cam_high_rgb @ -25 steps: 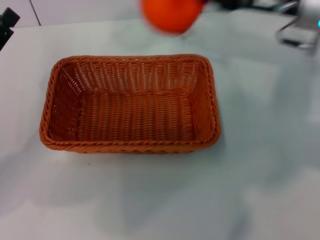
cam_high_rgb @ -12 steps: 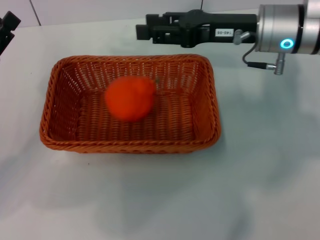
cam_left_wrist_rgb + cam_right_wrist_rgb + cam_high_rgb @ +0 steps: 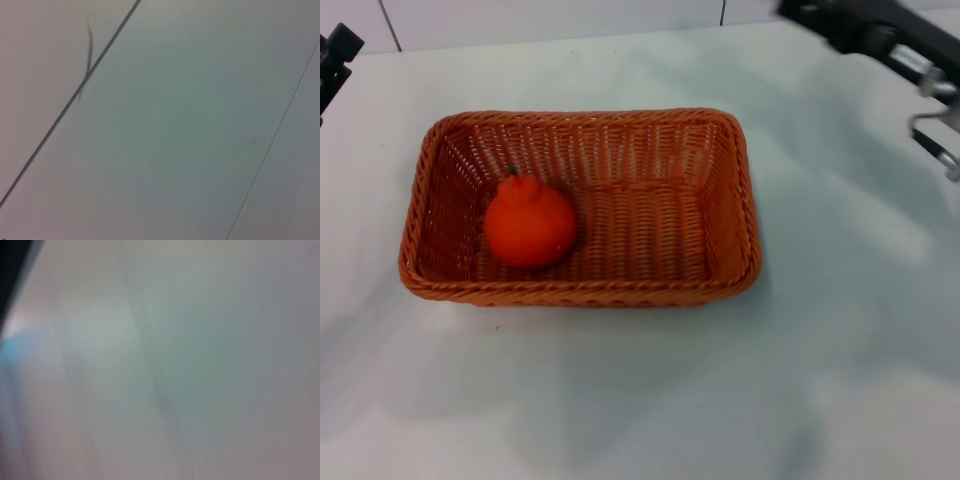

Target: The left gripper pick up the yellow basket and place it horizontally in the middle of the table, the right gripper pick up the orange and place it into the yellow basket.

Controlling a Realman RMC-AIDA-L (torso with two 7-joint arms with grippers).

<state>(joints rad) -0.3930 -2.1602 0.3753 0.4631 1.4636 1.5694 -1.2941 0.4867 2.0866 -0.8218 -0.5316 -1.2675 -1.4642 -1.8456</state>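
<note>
Orange-brown woven basket [image 3: 582, 205] with a braided rim and an open lattice of vertical slits along its walls; the floor shows tight horizontal weave. Glossy orange-red fruit [image 3: 529, 222] with a short dark stem. Plain white desk [image 3: 650, 400] with soft grey shadows. Black left hand [image 3: 334, 55] at the edge; black right hand [image 3: 855, 25] bearing a small white label.

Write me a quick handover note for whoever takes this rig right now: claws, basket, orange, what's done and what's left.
Left claw: parked at the table's far left edge, holding nothing.
Right claw: at the far right, clear of the basket, nothing visibly in it; whether it is open cannot be told.
Basket: lengthwise mid-table.
Orange: inside the basket, in its left half, stem up.
Done: both placements.
Left: probably just parking the right arm.
</note>
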